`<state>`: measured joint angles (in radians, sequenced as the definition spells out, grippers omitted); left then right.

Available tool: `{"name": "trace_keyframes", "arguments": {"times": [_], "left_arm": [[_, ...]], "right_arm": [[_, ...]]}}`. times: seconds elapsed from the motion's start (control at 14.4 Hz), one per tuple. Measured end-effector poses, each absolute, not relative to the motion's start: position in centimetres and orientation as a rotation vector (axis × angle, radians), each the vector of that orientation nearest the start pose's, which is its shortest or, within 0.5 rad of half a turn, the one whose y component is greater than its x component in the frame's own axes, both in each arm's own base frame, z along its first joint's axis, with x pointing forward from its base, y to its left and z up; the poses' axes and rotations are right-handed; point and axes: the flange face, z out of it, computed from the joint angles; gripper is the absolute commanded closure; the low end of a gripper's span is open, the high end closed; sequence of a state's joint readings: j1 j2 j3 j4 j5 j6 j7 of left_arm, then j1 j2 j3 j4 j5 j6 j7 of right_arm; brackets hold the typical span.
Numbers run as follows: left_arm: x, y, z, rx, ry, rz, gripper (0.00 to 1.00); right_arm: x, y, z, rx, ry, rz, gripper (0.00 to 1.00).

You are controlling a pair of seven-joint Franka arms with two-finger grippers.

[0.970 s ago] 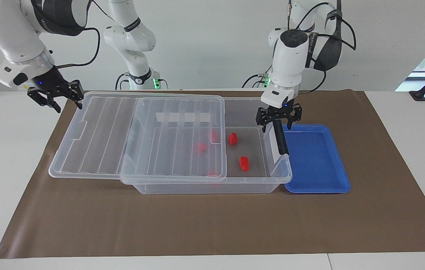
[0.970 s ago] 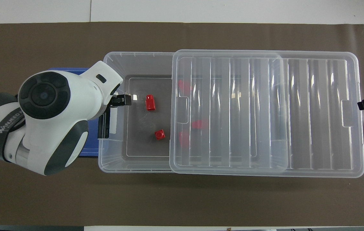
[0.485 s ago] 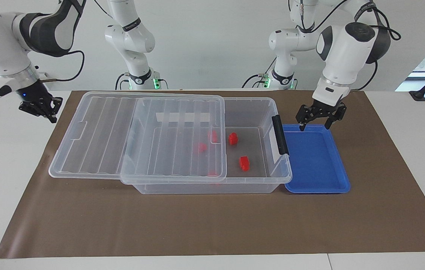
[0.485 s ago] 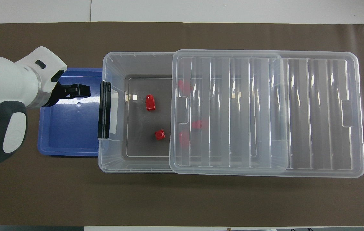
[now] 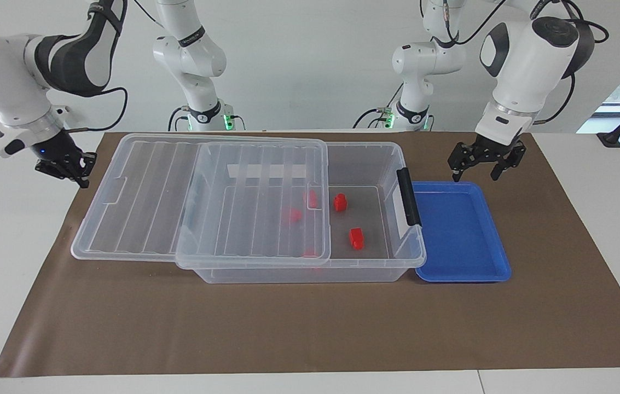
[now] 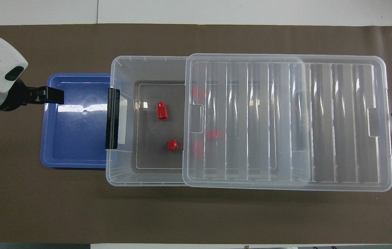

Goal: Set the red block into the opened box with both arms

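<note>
The clear box (image 5: 310, 268) sits mid-surface on the brown mat (image 5: 310, 328), its ribbed lid (image 5: 178, 197) slid toward the right arm's end. Two red blocks (image 5: 356, 238) lie in the uncovered part. The left gripper (image 5: 479, 164), jaws spread, hangs over the blue tray's (image 5: 460, 273) robot-side edge; the right gripper (image 5: 69, 167), closed and empty, hangs over the mat's edge

White jointed arms (image 5: 528, 49), dark grey bands, black cables (looped), black end effectors
</note>
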<state>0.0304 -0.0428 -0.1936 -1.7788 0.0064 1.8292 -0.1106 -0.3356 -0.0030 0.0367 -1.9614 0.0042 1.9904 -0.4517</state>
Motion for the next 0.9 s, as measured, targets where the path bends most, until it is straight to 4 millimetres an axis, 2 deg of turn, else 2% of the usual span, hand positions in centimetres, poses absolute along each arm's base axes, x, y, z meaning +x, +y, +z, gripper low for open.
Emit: {"name": "trace_keyframes", "arguments": {"times": [0.35, 0.69, 0.9], "left_arm": [[55.2, -8.4, 57.8, -3.138, 0.083, -0.139, 0.0], [55.2, -3.3, 61.0, -3.216, 0.069, -0.119, 0.0], [54.8, -2.4, 62.8, -3.217, 0.104, -0.094, 0.0]], "right_arm": [[53.9, -14.6, 46.7, -3.14, -0.235, -0.051, 1.0], [54.1, -13.5, 46.7, -3.141, -0.199, -0.05, 1.0], [54.4, -12.4, 46.7, -3.139, -0.191, -0.051, 1.0]]}}
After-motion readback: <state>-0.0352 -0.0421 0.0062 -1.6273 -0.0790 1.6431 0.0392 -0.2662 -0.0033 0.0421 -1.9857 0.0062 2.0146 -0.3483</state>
